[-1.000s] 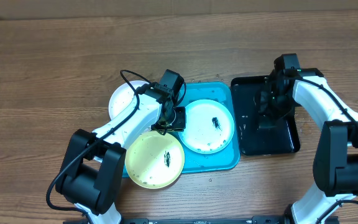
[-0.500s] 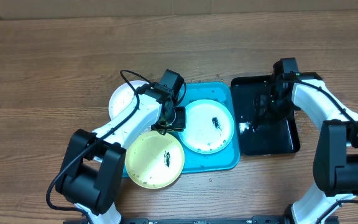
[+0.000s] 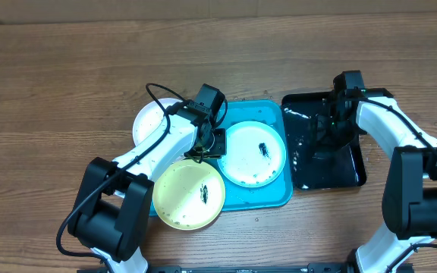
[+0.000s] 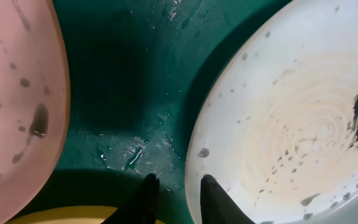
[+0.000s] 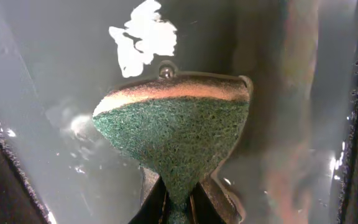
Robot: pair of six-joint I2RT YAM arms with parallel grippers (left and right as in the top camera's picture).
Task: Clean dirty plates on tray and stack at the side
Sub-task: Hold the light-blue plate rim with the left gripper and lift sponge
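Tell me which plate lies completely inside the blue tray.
The white plate, in the right half of the tray. The yellow plate and the other white plate both reach over its edge.

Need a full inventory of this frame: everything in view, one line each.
table: 1, brown wood, under everything
blue tray: 1, turquoise, centre
black tray: 1, glossy black, right of the blue tray
white plate: 1, white, at the blue tray's far-left corner
second white plate: 1, white, dark smear, on the blue tray's right half
yellow plate: 1, pale yellow, dark smear, overhanging the blue tray's near-left corner
sponge: 1, green scourer with tan backing, over the black tray
left arm, right arm: 2, white and black
left claw: 1, black, astride the second white plate's rim, grip unclear
right claw: 1, black, shut on the sponge
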